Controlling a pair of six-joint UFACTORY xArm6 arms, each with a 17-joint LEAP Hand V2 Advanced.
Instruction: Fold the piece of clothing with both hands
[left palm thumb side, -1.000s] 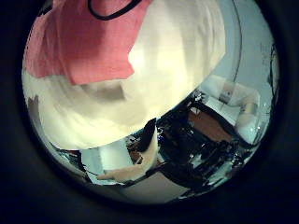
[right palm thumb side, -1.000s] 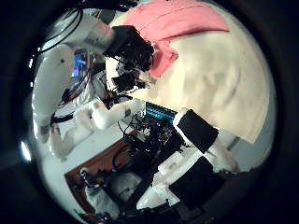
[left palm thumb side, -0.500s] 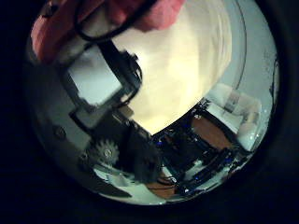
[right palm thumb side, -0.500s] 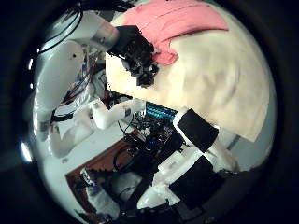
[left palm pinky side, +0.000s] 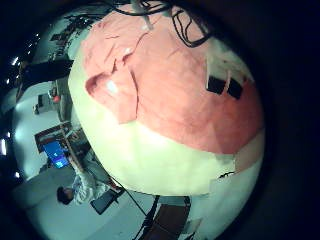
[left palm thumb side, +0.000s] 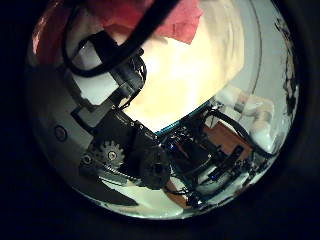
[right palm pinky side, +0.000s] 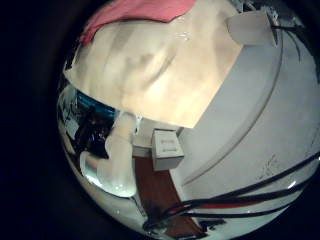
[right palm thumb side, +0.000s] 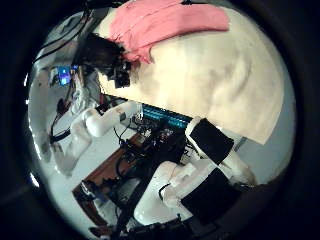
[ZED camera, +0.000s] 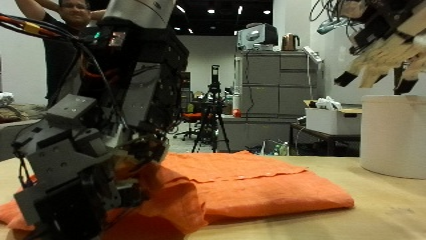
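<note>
Two hands work apart over a pale table (ZED camera: 386, 218); the orange piece of clothing (ZED camera: 260, 185) lies spread flat on it, except at the near edge, where it is bunched into a raised mound; the left hand (ZED camera: 93, 150) is down at that mound, its fingers curled into the bunched fabric and gripping it; in the left thumb side palm view its fingers (left palm thumb side: 120, 150) are bent in close before the palm, with the cloth just beyond them; the right thumb side palm view looks down from well above and shows the left hand (right palm thumb side: 105, 55) at the edge of the garment (right palm thumb side: 165, 22); the right hand (ZED camera: 386, 50) hangs high above the table, well clear of the fabric, fingers loose, spread apart and holding nothing; a white tub (ZED camera: 396, 135) stands on the table under it
</note>
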